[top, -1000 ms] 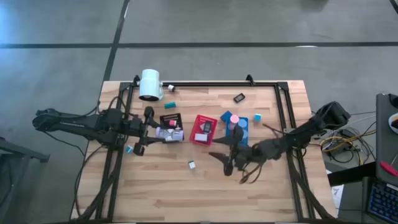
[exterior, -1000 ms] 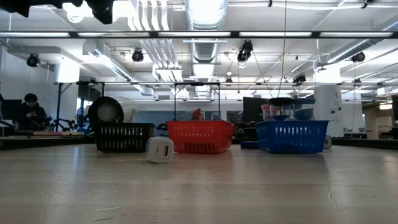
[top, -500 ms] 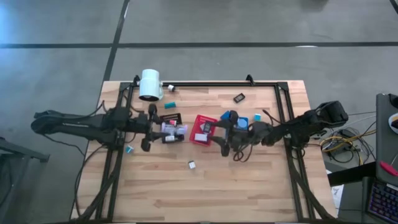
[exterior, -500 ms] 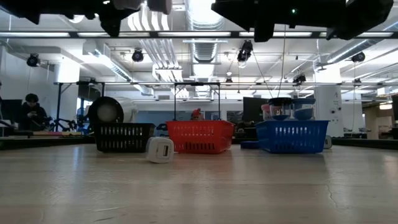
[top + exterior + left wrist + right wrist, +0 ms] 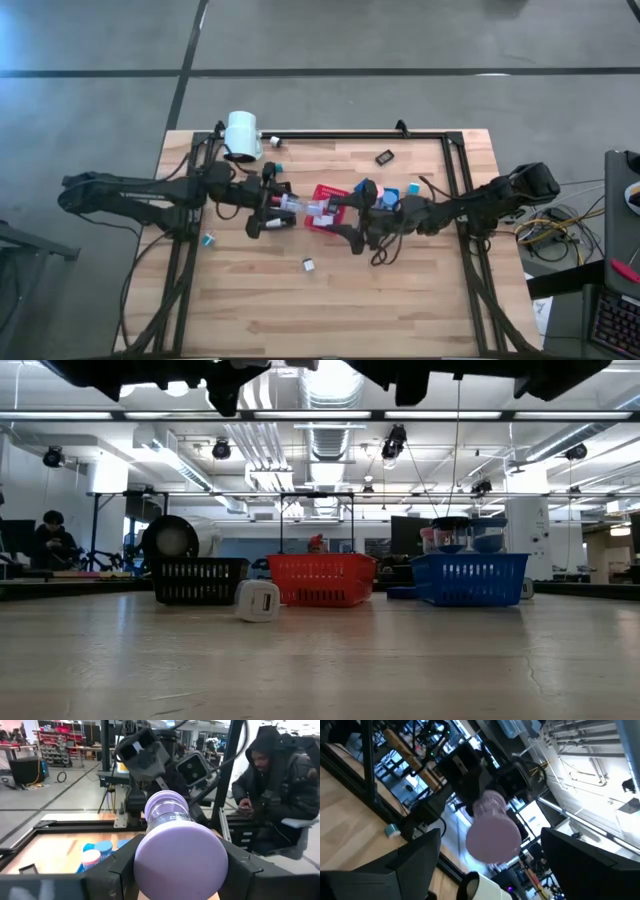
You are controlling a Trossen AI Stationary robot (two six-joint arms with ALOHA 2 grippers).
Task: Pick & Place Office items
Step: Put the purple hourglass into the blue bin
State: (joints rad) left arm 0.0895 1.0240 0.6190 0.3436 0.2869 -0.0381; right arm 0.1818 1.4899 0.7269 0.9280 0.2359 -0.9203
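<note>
The left hand grips a lavender cylinder by one end. Its long axis lies level, the free end pointing at the right hand. That hand stands open just beyond the free end, above the table.

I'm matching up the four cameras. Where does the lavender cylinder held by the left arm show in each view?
High view: the lavender cylinder lies mid-table, in the left tool, pointing at the right tool.
Low view: not in it.
Left wrist view: fills the middle, end-on.
Right wrist view: centre, end-on, between that tool's open fingers.
Shared landmark: the red tray, also in the low view.
</note>
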